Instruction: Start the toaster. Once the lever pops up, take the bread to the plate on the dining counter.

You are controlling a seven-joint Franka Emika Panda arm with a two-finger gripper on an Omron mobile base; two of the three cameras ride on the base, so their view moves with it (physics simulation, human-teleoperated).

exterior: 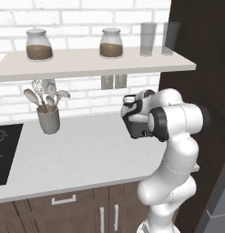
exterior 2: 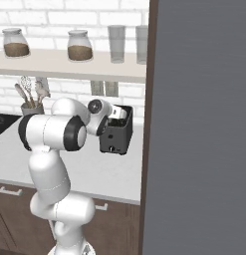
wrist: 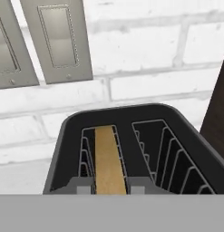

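To the left of the gripper (wrist: 110, 186) the wall plates (wrist: 63, 43) hung on the brick; straight under it the bread (wrist: 109, 163) stood in the left slot of the toaster (exterior 2: 116, 134), the right slot bare. Its fingers (wrist: 85, 185) flanked the slice's near edge, narrowed, though I couldn't tell if they pinched it. A good lift would rise straight, clear of the slot wires.

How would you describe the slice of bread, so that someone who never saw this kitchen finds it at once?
Start at the pale grey worktop under the white brick wall, then find the small boxy dark grey-black toaster at its right end, beside the tall dark panel. The flat tan-brown slice of bread stands on edge in one of its two top slots; the other slot shows only wire guides.
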